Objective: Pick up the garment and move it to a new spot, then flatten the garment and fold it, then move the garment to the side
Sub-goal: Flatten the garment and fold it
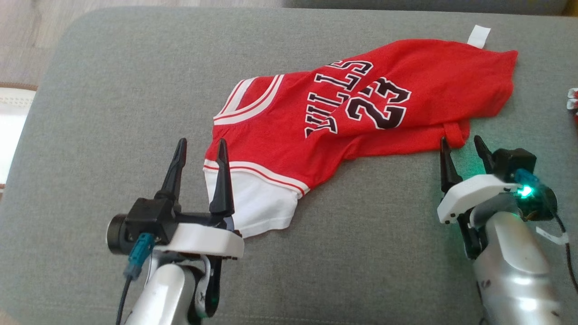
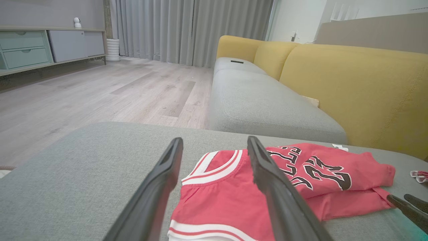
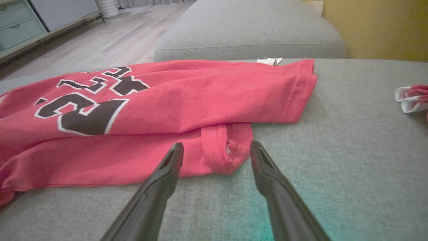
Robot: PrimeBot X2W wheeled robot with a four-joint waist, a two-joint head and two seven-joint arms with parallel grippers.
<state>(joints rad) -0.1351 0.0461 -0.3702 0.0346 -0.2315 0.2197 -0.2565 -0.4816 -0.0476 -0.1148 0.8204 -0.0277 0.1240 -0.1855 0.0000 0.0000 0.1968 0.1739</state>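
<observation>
Grey cushion [image 1: 113, 90], red garment [image 1: 280, 135], left claw [image 1: 202, 142] wide at its white edge, right claw [image 1: 460, 140] wide beside its folded corner

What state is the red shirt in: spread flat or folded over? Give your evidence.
Folded over. On the red shirt, a printed layer lies across a lower layer sticking out beneath.

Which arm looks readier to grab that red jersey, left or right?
Probably the right. The open left gripper points nearly level over the jersey at its white-trimmed edge, one finger over the cloth. The right gripper, also open, sits just short of a folded corner.
</observation>
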